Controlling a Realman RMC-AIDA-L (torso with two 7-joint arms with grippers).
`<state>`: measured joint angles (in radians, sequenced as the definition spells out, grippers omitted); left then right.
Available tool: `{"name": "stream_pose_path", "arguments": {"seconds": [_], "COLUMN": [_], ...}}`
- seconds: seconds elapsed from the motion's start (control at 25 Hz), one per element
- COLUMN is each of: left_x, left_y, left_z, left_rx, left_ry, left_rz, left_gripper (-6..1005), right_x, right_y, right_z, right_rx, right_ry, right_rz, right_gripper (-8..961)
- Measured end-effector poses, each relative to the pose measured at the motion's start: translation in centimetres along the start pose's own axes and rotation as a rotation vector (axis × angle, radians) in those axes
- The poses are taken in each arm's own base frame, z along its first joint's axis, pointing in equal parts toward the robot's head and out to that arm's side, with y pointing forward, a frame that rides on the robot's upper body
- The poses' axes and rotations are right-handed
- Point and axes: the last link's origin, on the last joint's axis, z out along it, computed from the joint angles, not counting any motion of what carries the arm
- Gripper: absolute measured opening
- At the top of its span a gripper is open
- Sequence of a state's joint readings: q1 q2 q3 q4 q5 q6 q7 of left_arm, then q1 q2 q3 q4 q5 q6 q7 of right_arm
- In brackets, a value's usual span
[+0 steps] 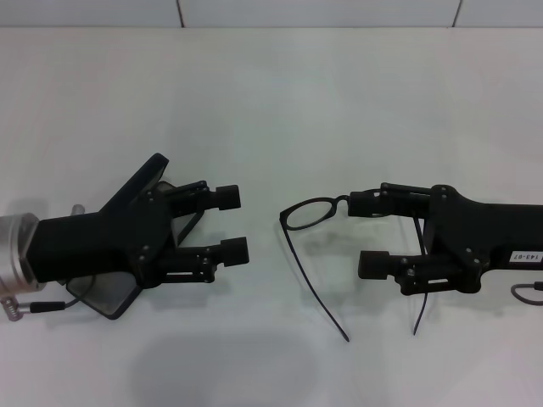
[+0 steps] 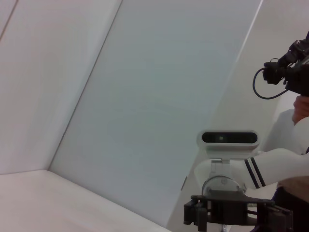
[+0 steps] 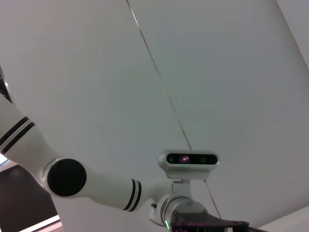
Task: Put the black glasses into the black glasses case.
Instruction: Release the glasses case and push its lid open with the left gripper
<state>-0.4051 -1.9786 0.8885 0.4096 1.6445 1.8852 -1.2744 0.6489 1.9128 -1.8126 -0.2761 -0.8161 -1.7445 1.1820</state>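
In the head view, the black glasses (image 1: pixel 310 214) lie on the white table at the centre. One oval lens shows, and two long temple arms run toward the front edge. My right gripper (image 1: pixel 363 234) is open over the glasses' right half. Its upper fingertip (image 1: pixel 363 203) is by the bridge, and the second lens is hidden under the gripper. The black glasses case (image 1: pixel 109 297) lies open at the left with its lid (image 1: pixel 142 181) raised. My left gripper (image 1: pixel 231 223) is open and empty above the case, pointing toward the glasses. Neither wrist view shows the glasses or the case.
The white table (image 1: pixel 271 93) ends at a tiled wall at the back. A cable (image 1: pixel 34 307) hangs by my left wrist and another (image 1: pixel 526 292) by my right wrist. The wrist views show walls and my own arms with their cameras.
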Motion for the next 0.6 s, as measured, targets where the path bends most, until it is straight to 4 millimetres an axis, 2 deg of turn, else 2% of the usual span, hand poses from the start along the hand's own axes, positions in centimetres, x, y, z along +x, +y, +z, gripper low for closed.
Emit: {"name": "stream_pose_path", "arguments": {"seconds": [0.48, 0.6], "left_x": [-0.2, 0.8], "left_y": [0.1, -0.3], "left_z": [0.0, -0.3], "left_rx": [0.006, 0.036], "left_ry": [0.012, 0.067], "left_rz": [-0.007, -0.062], "left_gripper": [829, 813], "right_x": [0.1, 0.2], "right_y": [0.1, 0.1], "right_z": [-0.3, -1.2], "right_rx": [0.022, 0.069], "right_ry": [-0.027, -0.069], "right_rz": [-0.009, -0.036], "right_gripper": [824, 822]}}
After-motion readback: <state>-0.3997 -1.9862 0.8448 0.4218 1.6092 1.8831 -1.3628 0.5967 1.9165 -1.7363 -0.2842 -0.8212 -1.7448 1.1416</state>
